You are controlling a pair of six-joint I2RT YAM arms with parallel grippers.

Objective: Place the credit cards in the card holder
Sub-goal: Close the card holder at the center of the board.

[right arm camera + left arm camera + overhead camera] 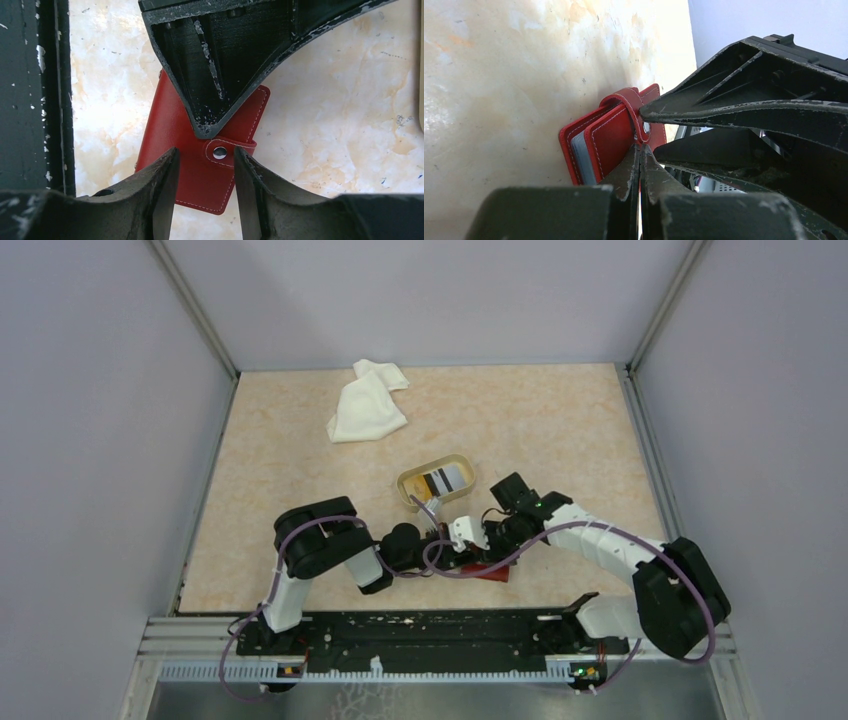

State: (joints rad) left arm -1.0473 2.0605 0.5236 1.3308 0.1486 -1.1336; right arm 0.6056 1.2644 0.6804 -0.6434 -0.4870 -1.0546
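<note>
The red card holder lies folded on the table near the front edge, its snap strap fastened; the top view shows it too. My left gripper is shut, and its tip presses on the cover just beside the snap. My right gripper is open and hovers over the card holder with one finger on each side of the strap, holding nothing. The credit cards, striped white and dark with a yellow one, lie in the tan oval dish just behind both grippers.
A crumpled white cloth lies at the back of the table. Grey walls and metal rails close in the table on the left, right and back. Both arms meet near the front edge over the card holder.
</note>
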